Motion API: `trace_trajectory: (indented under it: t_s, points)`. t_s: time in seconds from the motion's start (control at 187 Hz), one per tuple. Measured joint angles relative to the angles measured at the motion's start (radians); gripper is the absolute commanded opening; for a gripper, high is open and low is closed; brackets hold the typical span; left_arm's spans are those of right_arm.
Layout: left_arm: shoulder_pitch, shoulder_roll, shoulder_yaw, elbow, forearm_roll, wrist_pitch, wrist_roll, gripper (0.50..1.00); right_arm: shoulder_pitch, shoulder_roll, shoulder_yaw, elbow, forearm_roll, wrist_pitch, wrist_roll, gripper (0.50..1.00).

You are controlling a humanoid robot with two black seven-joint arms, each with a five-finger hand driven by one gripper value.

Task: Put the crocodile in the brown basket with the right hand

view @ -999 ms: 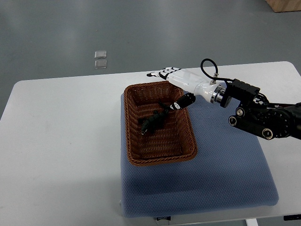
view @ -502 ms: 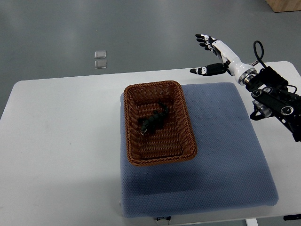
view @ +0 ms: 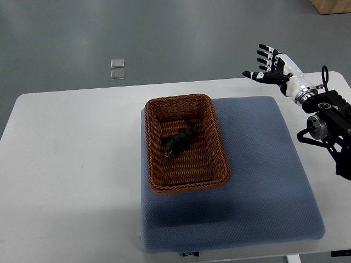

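Observation:
A dark green toy crocodile (view: pixel 179 142) lies inside the brown wicker basket (view: pixel 153 170), near its middle, head toward the lower left. The basket stands on the left part of a blue-grey cushion (view: pixel 258 181). My right hand (view: pixel 269 64) is raised at the far right, well away from the basket, past the cushion's far right corner. Its white and black fingers (view: pixel 265 53) are spread and hold nothing. The black right forearm (view: pixel 329 120) comes in from the right edge. My left arm does not show.
The cushion rests on a white table (view: pixel 71 181). Two small clear squares (view: pixel 117 68) lie on the grey floor beyond the table's far edge. A brown box corner (view: pixel 332 5) shows at the top right.
The right hand has let the crocodile lie in the basket and drawn back up and to the right, from over the basket's rim to beyond the cushion's corner, fingers still spread.

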Motion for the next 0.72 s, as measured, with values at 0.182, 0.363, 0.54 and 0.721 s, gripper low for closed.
trace_trajectory:
  t_s: [0.182,0.363,0.54,0.721]
  points:
    - [0.000,0.000,0.000,0.000,0.000,0.000,0.000,1.000,-0.054,0.053,0.151,0.012,0.000,0.004,-0.045,0.926]
    - [0.000,0.000,0.000,0.000,0.000,0.000,0.000,1.000,-0.075,0.095,0.236,0.020,0.000,0.003,-0.054,0.928]
    - [0.000,0.000,0.000,0.000,0.000,0.000,0.000,1.000,-0.089,0.112,0.253,0.032,0.002,-0.041,-0.044,0.928]
    - [0.000,0.000,0.000,0.000,0.000,0.000,0.000,1.000,-0.096,0.127,0.254,0.033,0.004,-0.079,-0.042,0.930]
